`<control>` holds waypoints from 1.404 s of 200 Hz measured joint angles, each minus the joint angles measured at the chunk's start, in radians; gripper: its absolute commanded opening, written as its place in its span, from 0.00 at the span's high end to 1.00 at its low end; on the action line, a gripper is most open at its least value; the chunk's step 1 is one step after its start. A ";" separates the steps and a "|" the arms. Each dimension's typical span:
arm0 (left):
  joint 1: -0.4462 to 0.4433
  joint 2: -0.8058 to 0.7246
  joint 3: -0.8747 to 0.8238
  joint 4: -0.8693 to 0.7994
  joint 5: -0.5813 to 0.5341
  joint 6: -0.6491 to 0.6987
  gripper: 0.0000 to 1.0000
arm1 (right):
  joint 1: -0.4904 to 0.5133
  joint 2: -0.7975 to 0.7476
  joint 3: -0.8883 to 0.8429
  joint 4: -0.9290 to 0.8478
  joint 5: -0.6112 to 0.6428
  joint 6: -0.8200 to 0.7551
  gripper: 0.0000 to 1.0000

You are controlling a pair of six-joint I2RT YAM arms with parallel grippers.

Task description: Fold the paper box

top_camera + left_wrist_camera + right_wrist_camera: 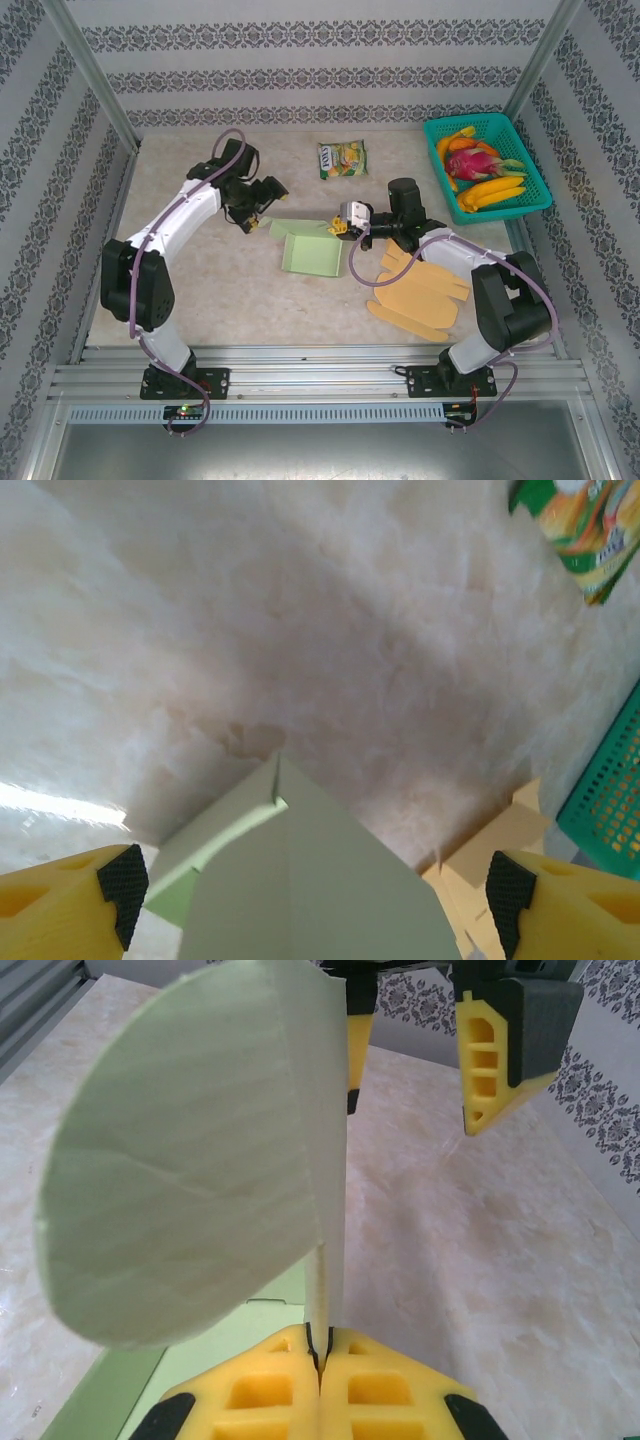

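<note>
The pale green paper box lay near the middle of the marble-patterned table (pixel 230 300). Most of it was already folded into a tray. One panel was creased up near its 10 o'clock corner, and a rounded flap (pixel 190 1160) stood upright at its 1 o'clock corner.

I judged the fold to be at a late stage: the walls were raised, a tray had formed, and the lid and its flaps were yet to be folded over and tucked.

The right gripper (pixel 320 1345) was pinched tight on the lower edge of the rounded flap, holding it vertical. The left gripper (pixel 315 910) hung at the box's 10 o'clock corner with its jaws wide apart. The pointed green corner sat between and below its fingers, apparently touching neither.
</note>
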 measured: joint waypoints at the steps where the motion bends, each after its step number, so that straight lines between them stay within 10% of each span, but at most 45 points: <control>1: 0.000 0.000 0.000 0.000 0.000 0.000 0.11 | 0.000 0.000 0.000 0.000 0.000 0.000 1.00; 114: -0.104 0.018 -0.027 0.061 0.040 -0.079 0.24 | -0.008 0.010 0.000 -0.003 0.014 -0.010 1.00; 177: -0.121 0.016 -0.119 0.086 -0.021 -0.082 0.32 | -0.003 0.014 0.000 -0.066 0.072 -0.090 0.74; 281: -0.201 -0.036 -0.255 0.180 -0.129 -0.124 0.38 | 0.081 0.014 0.033 -0.338 0.251 -0.250 0.62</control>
